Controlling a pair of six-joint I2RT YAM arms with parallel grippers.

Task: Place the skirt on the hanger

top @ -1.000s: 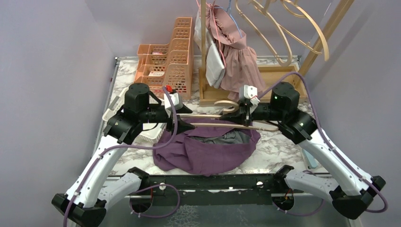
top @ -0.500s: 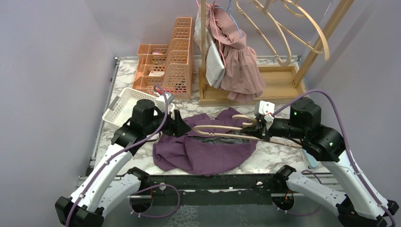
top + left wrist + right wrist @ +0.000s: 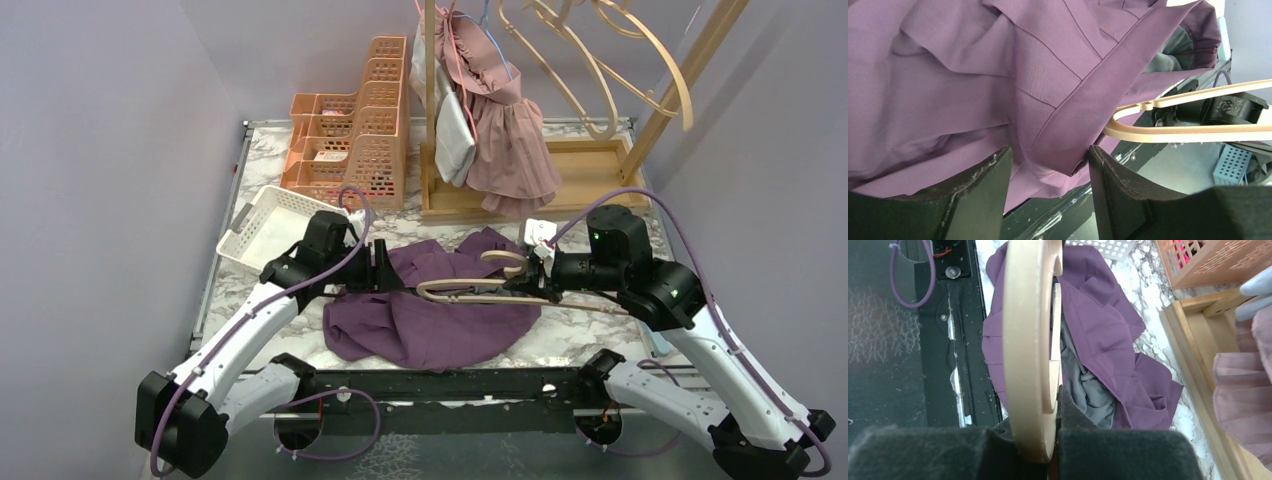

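The purple skirt [image 3: 420, 320] lies crumpled on the marble table, its grey lining showing. My right gripper [image 3: 528, 282] is shut on the wooden hanger [image 3: 462, 291], holding it level just above the skirt, hook end near the fingers. In the right wrist view the hanger [image 3: 1029, 340] runs away from my gripper [image 3: 1048, 442] over the skirt [image 3: 1103, 325]. My left gripper [image 3: 385, 272] is at the skirt's upper left edge. In the left wrist view it [image 3: 1048, 172] is open, with a folded band of the skirt [image 3: 1068, 120] hanging between the fingers; the hanger's tip [image 3: 1198, 131] lies just right.
A white basket [image 3: 268, 226] sits at the left, with peach crates [image 3: 355, 140] behind it. A wooden rack [image 3: 590, 180] at the back carries a pink dress [image 3: 510, 130] and spare hangers [image 3: 600, 60]. The black frame [image 3: 440, 385] runs along the near table edge.
My left gripper has left the hanger's end and dropped to the skirt's upper left edge. The right arm has lowered the hanger closer to the skirt.
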